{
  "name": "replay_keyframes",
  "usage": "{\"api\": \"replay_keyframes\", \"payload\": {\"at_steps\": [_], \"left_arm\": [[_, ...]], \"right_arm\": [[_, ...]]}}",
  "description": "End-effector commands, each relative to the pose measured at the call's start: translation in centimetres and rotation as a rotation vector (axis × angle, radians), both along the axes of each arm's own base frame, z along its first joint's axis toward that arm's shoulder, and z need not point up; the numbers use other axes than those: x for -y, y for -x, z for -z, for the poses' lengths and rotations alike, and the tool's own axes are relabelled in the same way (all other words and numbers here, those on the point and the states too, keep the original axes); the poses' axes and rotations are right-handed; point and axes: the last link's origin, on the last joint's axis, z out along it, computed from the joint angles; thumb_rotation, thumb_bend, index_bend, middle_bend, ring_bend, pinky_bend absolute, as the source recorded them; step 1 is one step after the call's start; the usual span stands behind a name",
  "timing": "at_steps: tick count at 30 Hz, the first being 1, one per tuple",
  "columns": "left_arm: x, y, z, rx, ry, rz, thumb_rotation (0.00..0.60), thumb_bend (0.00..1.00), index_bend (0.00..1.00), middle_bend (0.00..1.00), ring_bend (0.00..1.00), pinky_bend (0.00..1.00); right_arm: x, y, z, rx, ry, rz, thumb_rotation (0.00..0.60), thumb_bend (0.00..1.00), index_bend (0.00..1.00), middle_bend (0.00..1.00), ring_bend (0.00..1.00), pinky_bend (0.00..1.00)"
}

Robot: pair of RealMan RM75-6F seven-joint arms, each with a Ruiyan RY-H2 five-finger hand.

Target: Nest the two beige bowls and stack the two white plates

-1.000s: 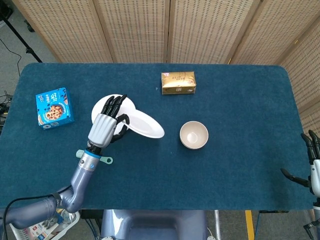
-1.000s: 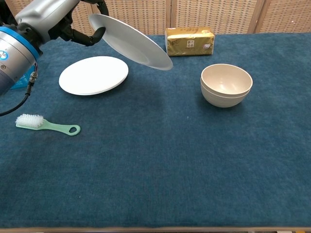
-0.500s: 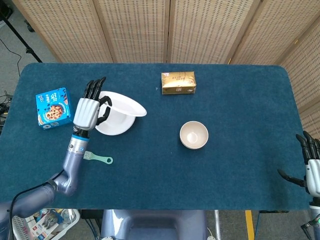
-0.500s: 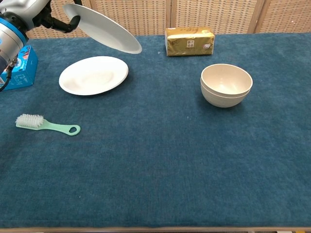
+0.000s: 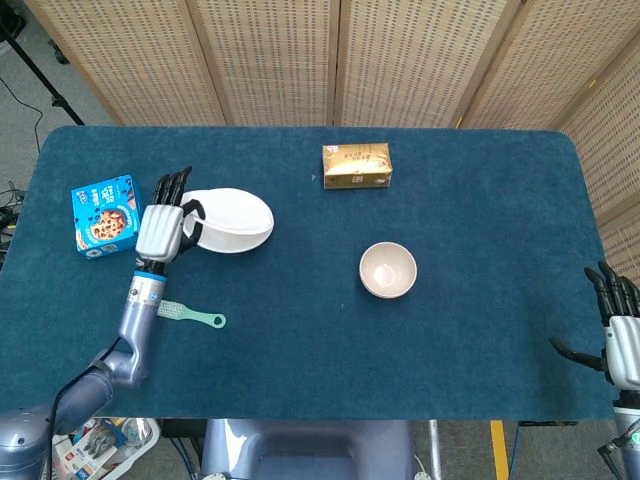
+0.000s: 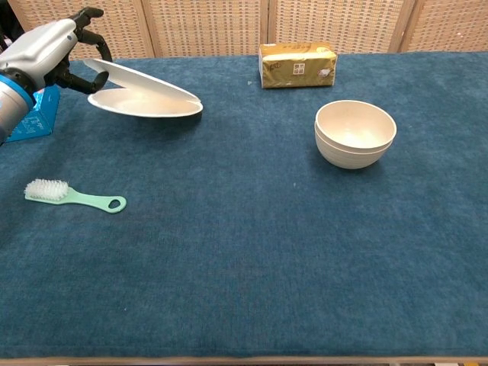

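Observation:
My left hand grips the left rim of a white plate, tilted low over the second white plate, which lies on the table under it; its right edge seems to touch the lower one. In the head view the lower plate is almost hidden. The two beige bowls sit nested, one inside the other, at the centre right. My right hand hangs off the table's right edge with fingers spread, holding nothing.
A golden tissue pack lies at the back centre. A blue cookie box sits left of the plates. A green brush lies near the front left.
My left hand has swung the held plate leftwards and down, from well above the table to just over the other plate. The right hand has drifted slightly lower.

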Motion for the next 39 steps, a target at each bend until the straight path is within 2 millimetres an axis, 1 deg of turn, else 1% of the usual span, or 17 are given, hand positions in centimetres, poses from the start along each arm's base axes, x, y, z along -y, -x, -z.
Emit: {"api": "replay_keyframes", "payload": {"at_steps": [1,4,8,10,16,20,23,26,31,37,39], "left_arm": [[1.1,1.9,0.0,-0.012,0.055,-0.014,0.6,0.43,0.87,0.0,0.0,0.0],[1.9,3.0,-0.5,-0.033,0.084,-0.006,0.6,0.41,0.76,0.0,0.0,0.0],[3.0,4.2,-1.1,-0.085,0.103,-0.004,0.6,0.39,0.68,0.0,0.0,0.0],[3.2,4.6,-1.1,-0.111,0.113,-0.015,0.6,0.39,0.62,0.0,0.0,0.0],[3.3,5.6,-0.3,-0.184,0.175,-0.084,0.6,0.39,0.49,0.0,0.0,0.0],[3.3,6.0,0.4,-0.241,0.225,-0.119,0.6,0.38,0.43,0.0,0.0,0.0],[3.3,5.7,0.8,-0.251,0.239,-0.131,0.6,0.38,0.37,0.0,0.0,0.0],[2.9,4.6,1.4,-0.262,0.228,-0.111,0.6,0.37,0.32,0.0,0.0,0.0],[2.0,3.2,2.1,-0.265,0.22,-0.103,0.6,0.36,0.31,0.0,0.0,0.0],[1.2,2.7,3.1,-0.28,0.239,-0.132,0.6,0.36,0.31,0.0,0.0,0.0],[0.7,2.0,3.4,-0.273,0.239,-0.13,0.6,0.36,0.31,0.0,0.0,0.0]], "right_arm": [[0.0,-0.1,0.1,0.0,-0.002,-0.003,0.6,0.0,0.0,0.0,0.0,0.0],[-0.1,-0.1,0.1,0.0,-0.001,-0.006,0.6,0.0,0.0,0.0,0.0,0.0],[-0.1,-0.1,0.1,0.002,-0.005,-0.004,0.6,0.0,0.0,0.0,0.0,0.0],[-0.1,-0.1,0.1,0.004,-0.007,-0.004,0.6,0.0,0.0,0.0,0.0,0.0],[-0.1,-0.2,0.1,0.005,-0.006,-0.009,0.6,0.0,0.0,0.0,0.0,0.0],[-0.1,-0.2,0.0,0.006,-0.005,-0.006,0.6,0.0,0.0,0.0,0.0,0.0],[-0.1,-0.1,0.0,0.006,-0.006,-0.004,0.6,0.0,0.0,0.0,0.0,0.0],[-0.1,-0.1,0.0,0.007,-0.005,-0.002,0.6,0.0,0.0,0.0,0.0,0.0],[0.0,0.0,0.1,0.007,-0.008,0.001,0.6,0.0,0.0,0.0,0.0,0.0],[0.0,-0.1,0.2,0.006,-0.011,-0.001,0.6,0.0,0.0,0.0,0.0,0.0],[0.0,0.0,0.3,0.008,-0.013,0.003,0.6,0.0,0.0,0.0,0.0,0.0]]}}
